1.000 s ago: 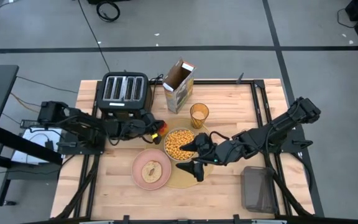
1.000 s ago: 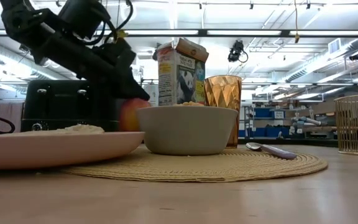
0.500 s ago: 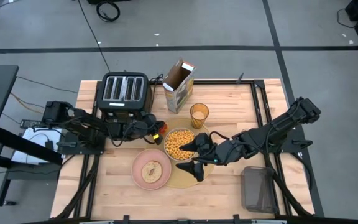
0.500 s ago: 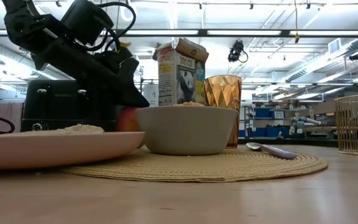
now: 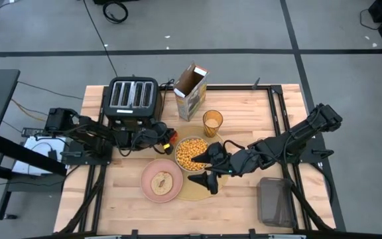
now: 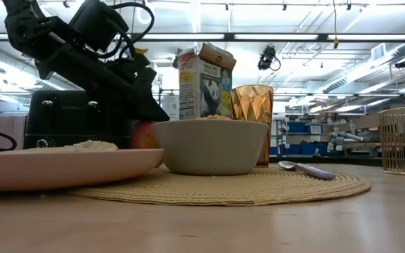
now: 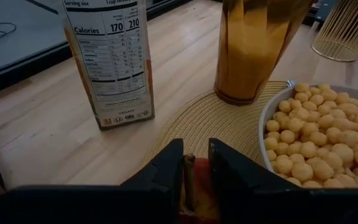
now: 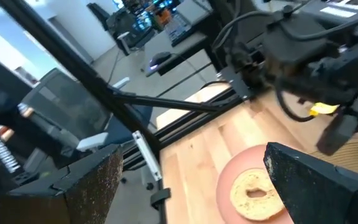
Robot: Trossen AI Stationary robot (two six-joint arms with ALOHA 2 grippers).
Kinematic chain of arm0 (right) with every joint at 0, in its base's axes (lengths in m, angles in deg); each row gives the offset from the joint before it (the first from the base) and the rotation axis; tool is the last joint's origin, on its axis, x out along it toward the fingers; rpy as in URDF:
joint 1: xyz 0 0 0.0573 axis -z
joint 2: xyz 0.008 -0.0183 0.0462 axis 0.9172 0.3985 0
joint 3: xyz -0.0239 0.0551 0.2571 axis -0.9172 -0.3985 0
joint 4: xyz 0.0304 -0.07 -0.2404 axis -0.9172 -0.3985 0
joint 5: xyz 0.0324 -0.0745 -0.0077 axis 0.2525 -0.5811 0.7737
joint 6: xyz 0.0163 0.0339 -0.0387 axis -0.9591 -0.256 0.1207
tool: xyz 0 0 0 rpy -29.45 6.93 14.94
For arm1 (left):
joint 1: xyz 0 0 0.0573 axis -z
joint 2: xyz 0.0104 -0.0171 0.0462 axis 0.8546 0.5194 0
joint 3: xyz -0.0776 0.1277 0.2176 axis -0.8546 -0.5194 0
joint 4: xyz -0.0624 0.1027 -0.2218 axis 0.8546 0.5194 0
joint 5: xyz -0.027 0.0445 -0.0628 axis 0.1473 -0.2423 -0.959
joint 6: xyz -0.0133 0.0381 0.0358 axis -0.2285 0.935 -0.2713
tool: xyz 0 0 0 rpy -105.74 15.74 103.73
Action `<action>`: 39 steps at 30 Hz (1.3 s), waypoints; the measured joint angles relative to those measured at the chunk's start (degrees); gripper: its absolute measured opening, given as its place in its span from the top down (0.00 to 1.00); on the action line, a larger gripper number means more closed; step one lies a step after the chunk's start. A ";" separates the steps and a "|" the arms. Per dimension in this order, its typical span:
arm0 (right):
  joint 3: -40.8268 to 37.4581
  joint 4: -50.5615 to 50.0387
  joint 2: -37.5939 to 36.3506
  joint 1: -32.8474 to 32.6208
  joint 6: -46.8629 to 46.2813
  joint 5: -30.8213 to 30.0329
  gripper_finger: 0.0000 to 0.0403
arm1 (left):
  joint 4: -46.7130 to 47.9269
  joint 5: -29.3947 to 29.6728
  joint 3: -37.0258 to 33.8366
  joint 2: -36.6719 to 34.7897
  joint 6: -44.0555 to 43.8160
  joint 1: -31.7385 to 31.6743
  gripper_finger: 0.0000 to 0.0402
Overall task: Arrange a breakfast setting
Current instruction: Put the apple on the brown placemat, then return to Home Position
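The red apple (image 5: 167,139) is under my left gripper (image 5: 164,137), between the toaster and the pale grey bowl (image 5: 191,153) of cereal balls. The bowl stands on the tan placemat (image 6: 223,187), with the amber cup (image 5: 212,122) at the mat's far edge. The pink plate (image 5: 162,180) carries the round bread piece (image 5: 162,180) and overlaps the mat's left edge. The metal spoon (image 6: 305,169) lies on the mat right of the bowl; my right arm hides it in the high view. My right gripper (image 5: 205,168) is wide open above the mat, near the bowl. My left gripper has its two fingers (image 7: 164,171) close on either side of the apple's stem (image 7: 189,179), at the top of the apple (image 7: 199,210). The fingers slant down from the table's left. In the low view the plate and bowl hide the apple's underside (image 6: 143,133).
A black toaster (image 5: 132,98) and an open cereal carton (image 5: 191,90) stand at the far side. A wire basket (image 5: 275,201) stands at the near right. Bare wood lies at the far right and along the near edge.
My left gripper has gone down a little over the apple, which still shows behind the bowl in the low view. It then kept still. My right arm has not moved.
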 joint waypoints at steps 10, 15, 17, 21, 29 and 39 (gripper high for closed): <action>0.00 0.36 -0.02 -0.09 -1.53 4.89 0.03 | 1.43 -0.05 -0.07 -1.03 2.67 0.00 0.68; 0.00 0.27 -0.02 -0.07 -1.51 4.89 0.03 | 3.25 0.01 -0.09 -2.22 2.74 0.00 0.61; 0.00 0.16 -0.02 -0.09 -1.27 4.91 0.03 | 4.09 0.07 -0.09 -2.81 2.82 0.02 0.59; 0.00 -0.18 -0.02 -0.07 -1.23 5.04 0.03 | 3.99 0.33 -0.09 -4.28 3.77 0.00 0.59; 0.00 -0.33 -0.18 0.02 -0.64 5.04 0.03 | 4.17 1.23 -0.09 -11.64 4.83 0.56 0.59; 0.00 1.12 -0.33 4.47 11.15 4.41 0.14 | 2.67 -11.56 -0.09 -25.94 3.75 6.02 0.60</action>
